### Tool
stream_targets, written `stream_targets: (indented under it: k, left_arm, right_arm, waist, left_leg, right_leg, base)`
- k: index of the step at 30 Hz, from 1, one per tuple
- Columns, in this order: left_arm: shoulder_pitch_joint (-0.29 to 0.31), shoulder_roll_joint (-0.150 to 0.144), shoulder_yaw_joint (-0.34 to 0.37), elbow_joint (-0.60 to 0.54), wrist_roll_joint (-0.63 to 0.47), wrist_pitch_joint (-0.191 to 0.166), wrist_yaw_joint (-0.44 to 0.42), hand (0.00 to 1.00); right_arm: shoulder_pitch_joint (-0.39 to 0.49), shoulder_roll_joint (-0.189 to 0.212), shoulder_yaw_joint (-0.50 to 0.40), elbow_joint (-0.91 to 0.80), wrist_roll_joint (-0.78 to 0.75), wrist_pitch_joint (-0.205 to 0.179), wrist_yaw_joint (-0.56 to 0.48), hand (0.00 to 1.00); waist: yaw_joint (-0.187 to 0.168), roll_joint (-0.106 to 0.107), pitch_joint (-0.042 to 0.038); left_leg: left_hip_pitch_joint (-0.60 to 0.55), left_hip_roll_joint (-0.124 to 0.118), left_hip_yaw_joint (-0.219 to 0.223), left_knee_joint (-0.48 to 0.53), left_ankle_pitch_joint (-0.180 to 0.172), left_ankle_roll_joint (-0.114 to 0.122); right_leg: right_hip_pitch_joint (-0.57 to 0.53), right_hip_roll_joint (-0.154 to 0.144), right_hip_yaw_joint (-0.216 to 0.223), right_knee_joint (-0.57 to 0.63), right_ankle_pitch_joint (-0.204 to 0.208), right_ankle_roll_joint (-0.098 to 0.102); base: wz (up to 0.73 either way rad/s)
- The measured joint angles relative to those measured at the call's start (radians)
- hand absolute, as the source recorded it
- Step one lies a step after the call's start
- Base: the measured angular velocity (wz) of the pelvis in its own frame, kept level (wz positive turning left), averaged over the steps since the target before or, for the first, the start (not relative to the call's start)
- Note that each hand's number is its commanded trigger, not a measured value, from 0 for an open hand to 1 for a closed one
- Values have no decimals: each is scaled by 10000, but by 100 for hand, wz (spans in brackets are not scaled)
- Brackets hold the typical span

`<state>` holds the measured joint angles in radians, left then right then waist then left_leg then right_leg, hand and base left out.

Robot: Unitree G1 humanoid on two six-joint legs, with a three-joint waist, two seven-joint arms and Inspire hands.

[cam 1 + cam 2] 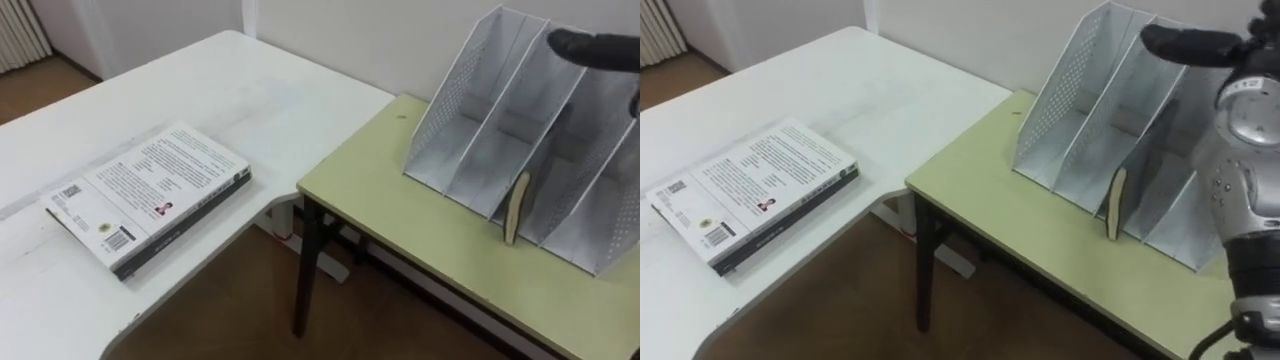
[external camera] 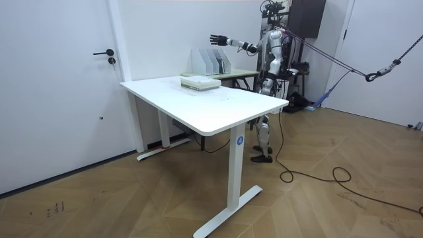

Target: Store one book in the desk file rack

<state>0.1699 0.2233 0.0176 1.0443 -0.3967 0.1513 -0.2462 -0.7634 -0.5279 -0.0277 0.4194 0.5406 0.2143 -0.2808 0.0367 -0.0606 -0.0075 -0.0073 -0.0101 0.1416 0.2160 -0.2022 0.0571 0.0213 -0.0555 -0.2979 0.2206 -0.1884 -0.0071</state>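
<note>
1. Nearest, on the white table (image 1: 250, 90), the book (image 1: 150, 195) lies flat with its printed back cover up and its dark spine toward the table's edge. No hand touches it.
2. Just beyond the table's corner stands a pale green desk (image 1: 390, 210) on dark legs, close beside the table, with brown floor showing between them.
3. On the desk's far part sits the white mesh file rack (image 1: 470, 110), its slanted dividers forming several slots that open toward the robot.
4. Among the rack's middle dividers a slim second book (image 1: 515, 207) stands upright on edge, tan front edge outward, dark side behind the mesh. I cannot tell exactly which slot holds it.
5. Above the rack's top edge hovers the right hand (image 1: 1200, 45), dark, seen edge-on, holding nothing. In the room view its fingers are spread and straight — released, not clenched.
6. The room view shows the robot standing upright behind the table's far corner — beside the green desk — with its right arm stretched out level toward the rack.
</note>
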Motion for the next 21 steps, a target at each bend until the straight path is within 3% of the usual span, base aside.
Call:
stream_targets:
  k: [4, 12, 17, 20, 21]
  left_arm:
    - [-22, 96, -4, -13, 79, -12, -75, 0]
    - [-42, 518, -13, 121, 61, -14, -484, 0]
    - [-360, 610, -28, 393, 163, 13, -742, 0]
    - [-659, 661, -169, 680, 144, 47, -912, 0]
    - [-702, 676, -239, 711, 133, 49, -945, 0]
  right_arm:
    - [532, 0, 681, -1329, 1618, -20, 2468, 0]
    - [2382, -2, 1385, -3214, 1638, 44, 6542, 0]
    - [4435, -10, 2063, -3454, 126, 105, 8870, 0]
    - [5411, -12, 2644, -3451, -1499, 289, 9974, 0]
    - [5681, -11, 2749, -3436, -1877, 290, 10135, 0]
  waist:
    - [6, -95, 34]
    - [32, -206, 29]
    - [419, -309, -3]
    - [552, -247, 123]
    - [586, -250, 129]
  left_leg:
    - [30, 27, 128, 54, -3, -2]
    - [-124, 40, 56, 53, -35, 1]
    - [-66, 55, 80, 109, -30, -8]
    - [-98, 55, 91, 111, -34, -4]
    - [-138, 55, 90, 98, -39, -5]
  right_leg:
    - [36, 6, 119, -11, 0, 0]
    - [-16, 26, 219, -10, 9, -10]
    - [4, 41, 235, -13, 13, -16]
    - [-1, 38, 240, -9, 23, -25]
    - [-16, 37, 239, -9, 23, -25]
  base:
    - [-4]
    - [4]
    - [0]
    - [-1]
    - [0]
